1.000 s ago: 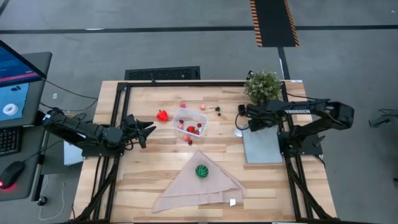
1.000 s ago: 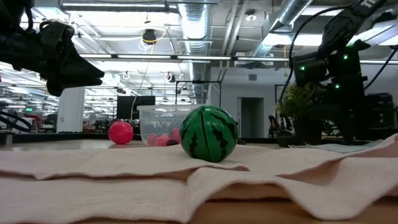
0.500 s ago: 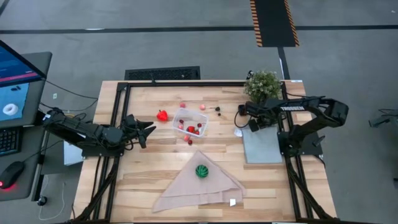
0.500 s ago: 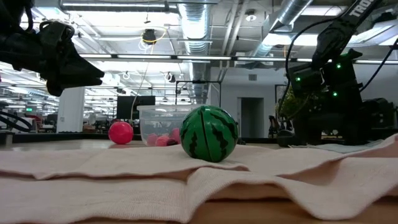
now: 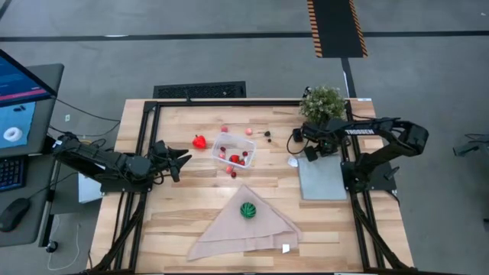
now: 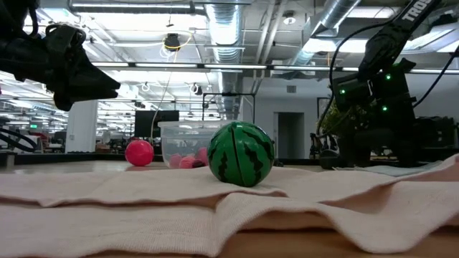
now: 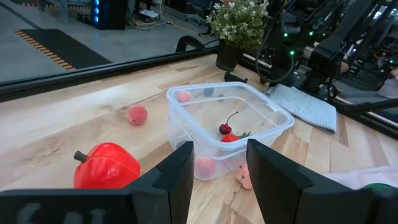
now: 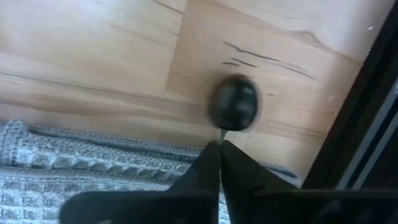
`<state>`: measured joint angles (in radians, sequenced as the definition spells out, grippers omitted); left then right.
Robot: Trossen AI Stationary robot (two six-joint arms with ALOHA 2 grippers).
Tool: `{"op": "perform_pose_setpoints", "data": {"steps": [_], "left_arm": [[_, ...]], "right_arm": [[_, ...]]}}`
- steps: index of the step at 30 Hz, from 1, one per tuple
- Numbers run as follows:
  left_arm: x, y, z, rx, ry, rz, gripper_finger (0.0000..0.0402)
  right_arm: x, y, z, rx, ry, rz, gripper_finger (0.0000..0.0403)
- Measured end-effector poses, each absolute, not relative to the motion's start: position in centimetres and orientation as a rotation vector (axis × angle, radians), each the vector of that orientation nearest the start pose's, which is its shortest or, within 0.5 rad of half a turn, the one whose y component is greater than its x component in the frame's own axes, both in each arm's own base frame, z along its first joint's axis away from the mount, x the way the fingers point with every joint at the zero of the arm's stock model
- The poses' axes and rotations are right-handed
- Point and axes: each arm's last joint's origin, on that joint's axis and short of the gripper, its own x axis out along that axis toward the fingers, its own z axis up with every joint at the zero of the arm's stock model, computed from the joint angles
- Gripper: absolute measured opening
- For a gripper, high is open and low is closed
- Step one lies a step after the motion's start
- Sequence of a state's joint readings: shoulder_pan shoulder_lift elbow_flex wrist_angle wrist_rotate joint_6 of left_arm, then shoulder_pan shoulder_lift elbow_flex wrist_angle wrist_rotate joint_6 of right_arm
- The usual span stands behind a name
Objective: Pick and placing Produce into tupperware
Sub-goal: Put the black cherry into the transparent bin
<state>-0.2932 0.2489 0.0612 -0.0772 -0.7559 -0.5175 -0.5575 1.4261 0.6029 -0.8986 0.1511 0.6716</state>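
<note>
Right pincer (image 8: pixel 217 147) pinched shut on the thin stem of a dark berry (image 8: pixel 234 104) hanging just beyond its tips above the counter (image 8: pixel 112 56), left pincer (image 7: pixel 217 163) slightly parted, empty, tupperware (image 7: pixel 227 127) just ahead

light: even, bright overhead | shadows: soft | glare: ceiling lamps, low view | blur: right wrist view

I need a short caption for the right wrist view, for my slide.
Right gripper shut on the thin stem of a dark berry above the wooden table.
</note>
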Motion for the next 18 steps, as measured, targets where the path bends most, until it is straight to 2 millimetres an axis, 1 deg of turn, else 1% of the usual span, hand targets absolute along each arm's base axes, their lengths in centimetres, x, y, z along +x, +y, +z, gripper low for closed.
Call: {"op": "perform_pose_setpoints", "data": {"steps": [3, 8, 11, 14, 18], "left_arm": [[10.3, -1.0, 15.9, -0.372, 0.106, 0.506, 0.0139], [10.3, -1.0, 15.9, -0.372, 0.106, 0.507, 0.0139], [10.3, -1.0, 15.8, -0.372, 0.106, 0.507, 0.0139], [10.3, -1.0, 15.9, -0.372, 0.105, 0.507, 0.0139], [10.3, -1.0, 15.9, -0.369, 0.1, 0.505, 0.0139]], "right_arm": [[15.0, -9.6, 13.1, 0.811, 1.503, -1.09, 0.0012], [15.2, -9.2, 13.0, 0.792, 1.501, -1.098, 0.0028], [15.4, -8.8, 13.1, 0.765, 1.504, -1.096, 0.0015], [16.1, -8.7, 13.5, 0.734, 1.486, -1.086, 0.001], [16.9, -8.7, 14.3, 0.72, 1.451, -1.079, 0.0025]]}}
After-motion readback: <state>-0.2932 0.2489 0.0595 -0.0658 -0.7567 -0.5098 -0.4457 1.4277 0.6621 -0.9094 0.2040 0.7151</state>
